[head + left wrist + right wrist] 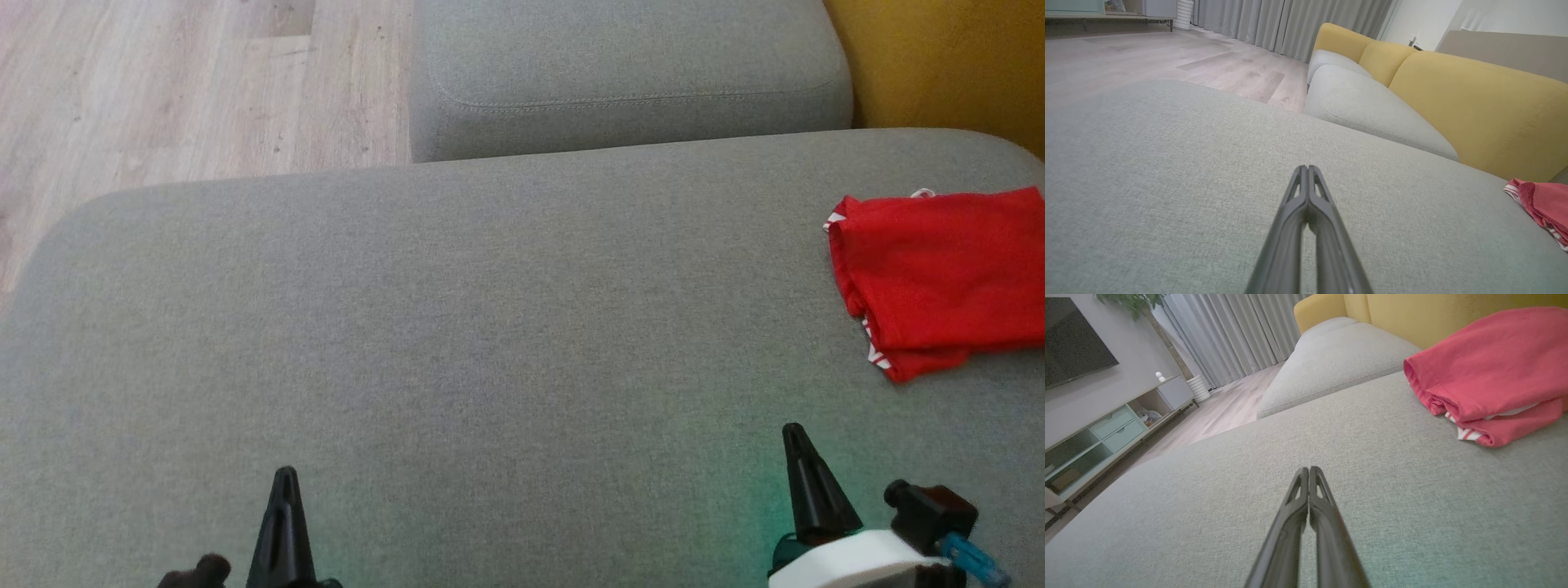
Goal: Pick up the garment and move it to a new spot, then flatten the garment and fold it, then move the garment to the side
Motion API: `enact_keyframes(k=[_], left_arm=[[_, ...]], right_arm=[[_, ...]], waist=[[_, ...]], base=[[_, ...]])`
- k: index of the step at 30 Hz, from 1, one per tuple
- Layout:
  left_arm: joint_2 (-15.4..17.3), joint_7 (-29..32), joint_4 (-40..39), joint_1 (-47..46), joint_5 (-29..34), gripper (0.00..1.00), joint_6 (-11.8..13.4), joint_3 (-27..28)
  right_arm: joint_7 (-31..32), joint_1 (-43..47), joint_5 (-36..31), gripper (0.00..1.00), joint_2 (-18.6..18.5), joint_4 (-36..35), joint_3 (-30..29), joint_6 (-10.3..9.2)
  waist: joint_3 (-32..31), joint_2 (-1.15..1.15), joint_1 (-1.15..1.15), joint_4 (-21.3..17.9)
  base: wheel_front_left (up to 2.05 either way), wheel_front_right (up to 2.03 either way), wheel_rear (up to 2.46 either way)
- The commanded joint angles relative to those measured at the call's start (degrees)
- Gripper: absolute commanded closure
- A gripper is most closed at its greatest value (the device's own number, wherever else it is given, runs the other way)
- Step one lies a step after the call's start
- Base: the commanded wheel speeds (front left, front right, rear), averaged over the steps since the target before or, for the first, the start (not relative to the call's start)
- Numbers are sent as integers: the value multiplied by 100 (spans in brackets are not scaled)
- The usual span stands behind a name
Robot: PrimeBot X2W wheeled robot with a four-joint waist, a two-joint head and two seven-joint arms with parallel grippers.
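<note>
Garment: the red garment is folded into a small stack, with a bit of white-striped trim peeking out at its edge. It's lying on the big grey seat cushion, way over at about 3 o'clock in the head view, and the frame cuts part of it off.
Left gripper: the left gripper is clenched, fingers pressed flat together with nothing between them. It's at roughly 7 o'clock in the head view, tip pointing to 12, over bare cushion and well apart from the garment.
Right gripper: same deal for the right gripper, pinched closed and empty, at about 5 o'clock. The garment is around 1 o'clock from its tip, near but not touching.
Contact: neither tip actually touches the garment.
Second cushion: smaller grey cushion at 12 o'clock, butted against the big one.
Backrest: yellow backrest at about 1 o'clock, behind the garment.
Floor: pale wood floor at 10 to 11 o'clock.
Room: the right wrist view shows grey curtains, a low cabinet and a dark TV.
</note>
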Motion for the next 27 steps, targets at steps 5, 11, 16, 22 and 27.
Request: enact_keyframes(k=[5, 11, 16, 22, 27], left_arm=[[67, 70, -105, -320, -434, 100, -74, 146], [84, 153, -60, -407, -842, 100, -122, 198], [93, 209, -38, -463, -1111, 100, -154, 235], [105, 296, -4, -544, -1511, 100, -202, 294], [113, 371, 27, -612, -1845, 100, -242, 345]], right_arm=[[84, -330, 464, 100, -80, -206, -61, -1], [167, -383, 886, 100, -94, -214, -114, -1], [223, -418, 1165, 100, -102, -220, -151, -1], [310, -470, 1580, 100, -113, -228, -208, -1], [384, -514, 1926, 100, -120, -234, -258, -2]], waist=[[4, 0, 0, 0], [9, 0, 0, 0], [12, 0, 0, 0], [17, 0, 0, 0], [21, 0, 0, -1]], base=[[0, 0, 0], [0, 0, 0], [0, 0, 0], [0, 0, 0], [0, 0, 0]])
